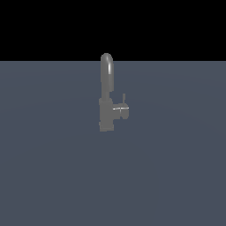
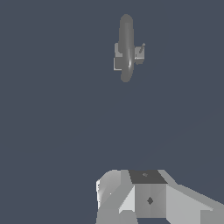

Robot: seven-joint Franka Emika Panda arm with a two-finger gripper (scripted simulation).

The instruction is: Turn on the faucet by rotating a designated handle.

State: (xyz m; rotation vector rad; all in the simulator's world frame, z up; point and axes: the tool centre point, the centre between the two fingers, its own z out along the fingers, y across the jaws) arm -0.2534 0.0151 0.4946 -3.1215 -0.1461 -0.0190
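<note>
**Gripper well apart from the faucet, its opening not shown**

In the wrist view, the nearest thing is the gripper [image 2: 148, 197]: a blocky pale-grey housing with a darker square face, seen only in part at the picture's edge. No fingertips are visible, so I cannot tell whether it is spread or closed. Nothing is seen in its grasp and it touches nothing. The exterior view does not show the gripper or the arm at all.

Beyond it lies a plain slate-blue floor [image 1: 53, 176], flat and unmarked, with a wide stretch of it between the gripper and the faucet.

Farther off stands the faucet [image 1: 106, 114], a small matte grey tap, upright on the floor near the middle of the exterior view. Its thick cylindrical body carries a tall gooseneck spout [image 1: 106, 70] that rises and arches over at the top, reaching into the black background. In the wrist view the faucet [image 2: 126, 48] is seen from above, the spout lying across the body.

The handle [image 1: 122, 110] is a short grey stub sticking sideways from the body toward the exterior view's right. A thin lever rod [image 1: 124, 99] rises from it, roughly upright. In the wrist view the handle [image 2: 139, 52] shows beside the spout.
</note>
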